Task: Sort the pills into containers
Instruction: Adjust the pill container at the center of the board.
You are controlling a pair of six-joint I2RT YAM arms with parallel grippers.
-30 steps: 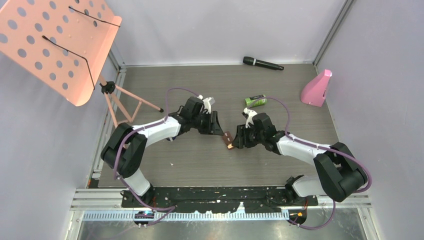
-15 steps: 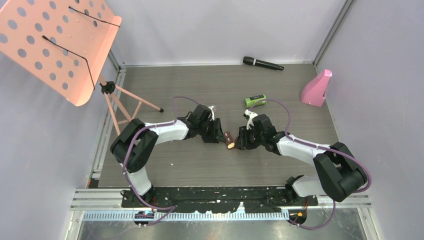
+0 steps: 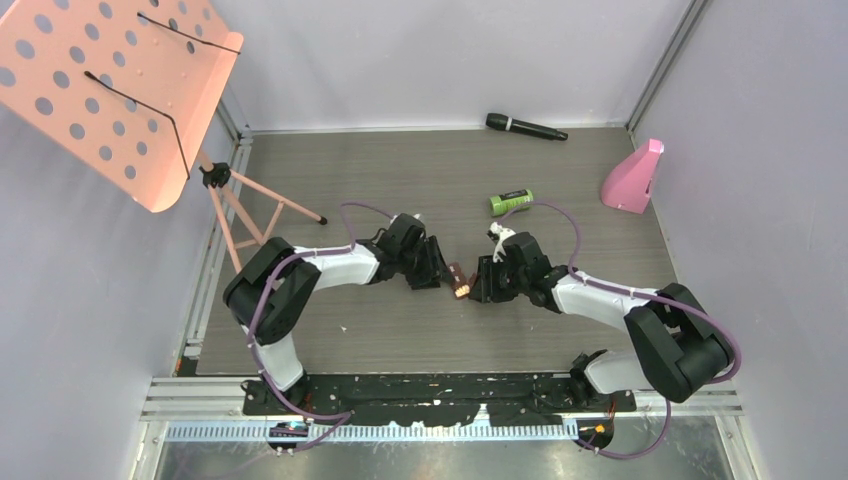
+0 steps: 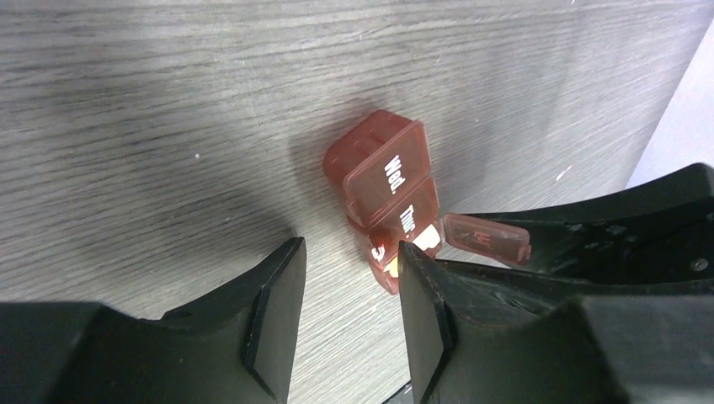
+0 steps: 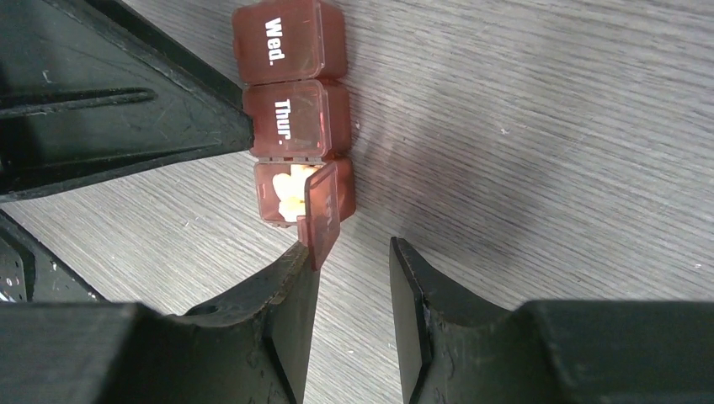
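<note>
Left hand [image 4: 349, 250] and right hand [image 5: 351, 250], narrowly parted, flank the case [image 5: 290, 114]; wrist views show pills [image 5: 287, 190] inside.

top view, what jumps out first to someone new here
The big pink music stand looms over the table's far-left corner. Mid-table, the left gripper and right gripper sit nose to nose at a small brown pill case, its end lid flipped open on pale pills.

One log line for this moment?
brown translucent pill case: one lid open, pale pills showing; left end effector: open; right end effector: open
</note>
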